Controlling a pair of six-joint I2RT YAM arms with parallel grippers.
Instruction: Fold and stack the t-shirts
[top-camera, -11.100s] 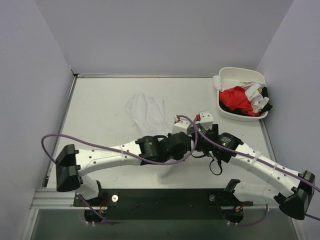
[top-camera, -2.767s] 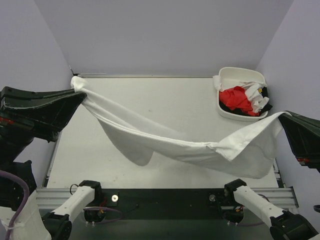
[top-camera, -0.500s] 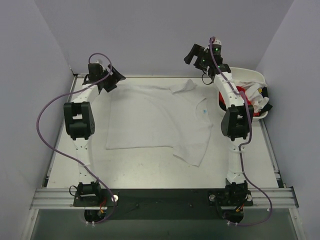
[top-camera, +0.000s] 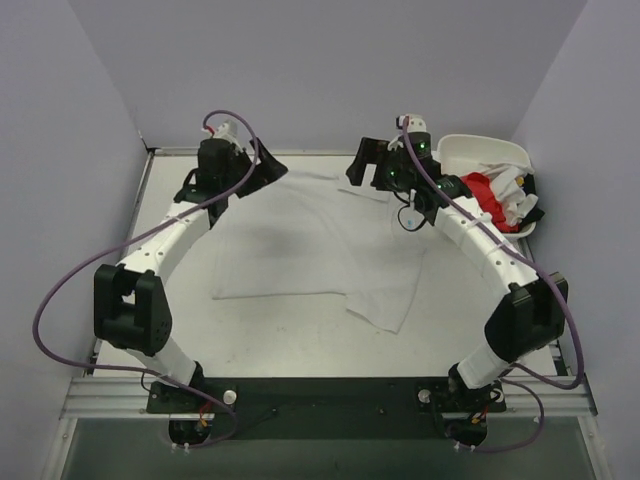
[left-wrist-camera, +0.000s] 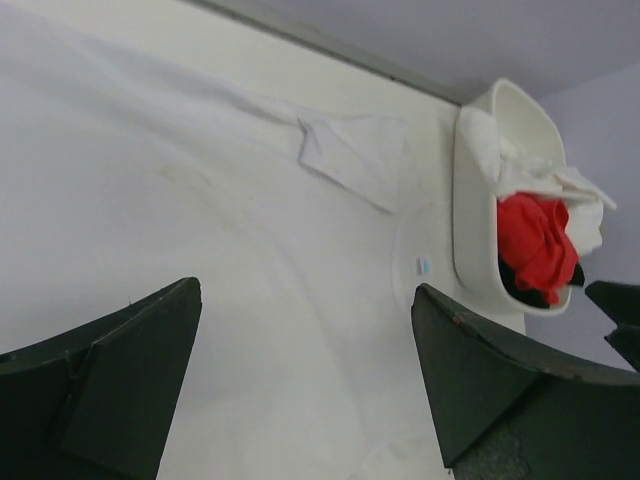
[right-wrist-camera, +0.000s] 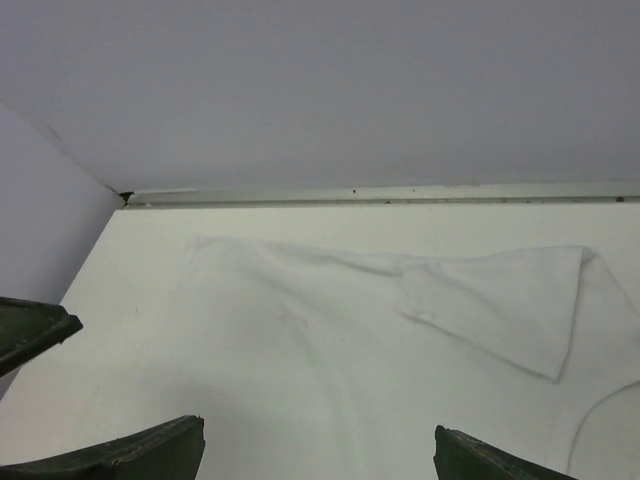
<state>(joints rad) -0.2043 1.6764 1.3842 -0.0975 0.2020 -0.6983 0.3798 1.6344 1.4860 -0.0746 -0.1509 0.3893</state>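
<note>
A plain white t-shirt (top-camera: 320, 240) lies spread flat on the table, one sleeve (left-wrist-camera: 355, 155) turned over near the far edge and a small blue neck label (left-wrist-camera: 423, 265) showing. My left gripper (top-camera: 255, 178) hangs open over its far left corner with nothing between the fingers (left-wrist-camera: 120, 380). My right gripper (top-camera: 362, 170) hangs open over the far right part, above the cloth (right-wrist-camera: 330, 330), and is also empty. A bright red t-shirt (top-camera: 478, 192) sits crumpled among white ones in the tub.
The white rounded tub (top-camera: 470, 140) stands at the far right corner, close to the right arm. Walls close in the table (top-camera: 260, 340) at the back and on both sides. The left gripper's finger (right-wrist-camera: 30, 330) shows at the left edge of the right wrist view.
The shirt, earlier held stretched in the air, now lies flat and released. Over the last half second both grippers drew inward from the far corners over the shirt's far edge.
</note>
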